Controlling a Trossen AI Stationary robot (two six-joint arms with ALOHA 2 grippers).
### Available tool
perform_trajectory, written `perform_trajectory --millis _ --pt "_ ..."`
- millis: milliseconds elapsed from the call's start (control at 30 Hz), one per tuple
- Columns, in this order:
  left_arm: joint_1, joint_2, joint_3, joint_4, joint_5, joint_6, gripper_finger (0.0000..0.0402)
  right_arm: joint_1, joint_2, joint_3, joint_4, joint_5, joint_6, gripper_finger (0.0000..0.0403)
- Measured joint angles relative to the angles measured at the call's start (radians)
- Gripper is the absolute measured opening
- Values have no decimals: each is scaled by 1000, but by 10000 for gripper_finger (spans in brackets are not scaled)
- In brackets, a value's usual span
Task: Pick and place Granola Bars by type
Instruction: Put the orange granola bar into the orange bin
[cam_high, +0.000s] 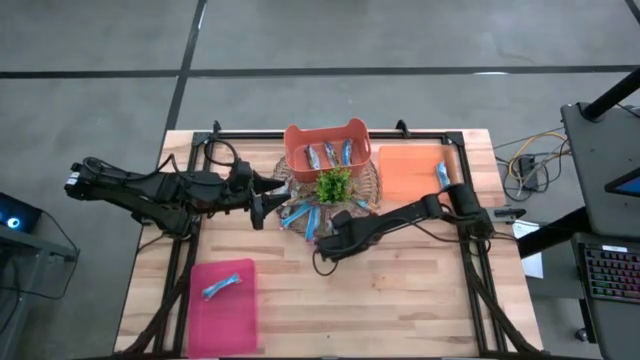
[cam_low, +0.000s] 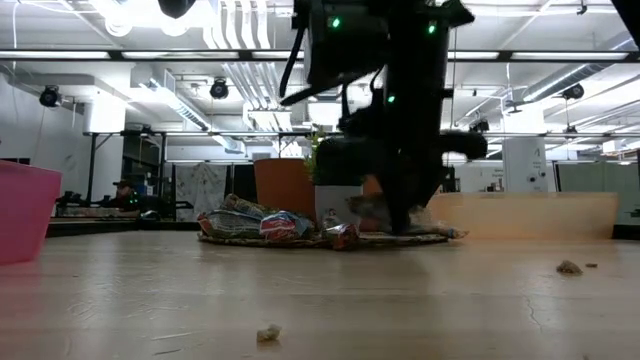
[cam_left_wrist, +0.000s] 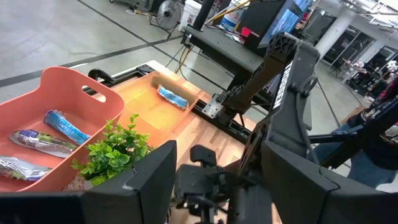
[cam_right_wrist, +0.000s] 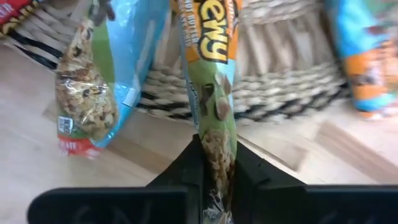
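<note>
Pinching the end of a green-and-orange granola bar (cam_right_wrist: 214, 112), the right tool (cam_right_wrist: 217, 174) was closed on the wrapper at the near edge of the woven mat (cam_right_wrist: 280, 93), low over the table (cam_high: 400, 290). From above, that tool (cam_high: 330, 240) lay just in front of the small green plant (cam_high: 334, 184), among the loose blue bars (cam_high: 303, 218) scattered on the mat's front edge. A second bar with a blue wrapper (cam_right_wrist: 102, 81) lay just beside the gripped one, partly on the mat and partly on the wood.

The left tool (cam_high: 258, 208) hovered at the mat's left side with its fingers (cam_left_wrist: 134, 186) parted and nothing between them; it appeared to be waiting.

Sorting was partly done: the salmon basket (cam_high: 300, 135) behind the plant already held several bars, the orange tray (cam_high: 405, 175) to the right held one blue bar (cam_high: 441, 175), and the pink bin (cam_high: 225, 320) at the front left held one bar (cam_high: 222, 286).

The step in hand looked like moving the gripped bar, still low over the table. The next move would call for a straight lift clear of the mat and the neighbouring wrappers, then a carry to whichever container matched this bar's type. Because only the wrapper's end was gripped, the bar might swing or slip in transit, so a steady carry seemed wise.
</note>
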Motion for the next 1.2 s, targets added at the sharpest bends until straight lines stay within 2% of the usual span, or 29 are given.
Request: perform_trajectory --millis 200,467,633,833,1200 --pt "0 0 0 0 0 0 216 22 -85 6 -114 12 50 23" --pt "0 0 0 3 0 0 216 80 -244 7 -152 -10 196 22" --pt "0 0 0 8 -1 1 216 83 -320 7 -279 -13 242 22" --pt "0 0 0 8 -1 1 216 5 -400 7 -412 -24 209 21" --pt "0 0 0 7 -1 1 216 -254 -476 5 -419 -30 -49 21"
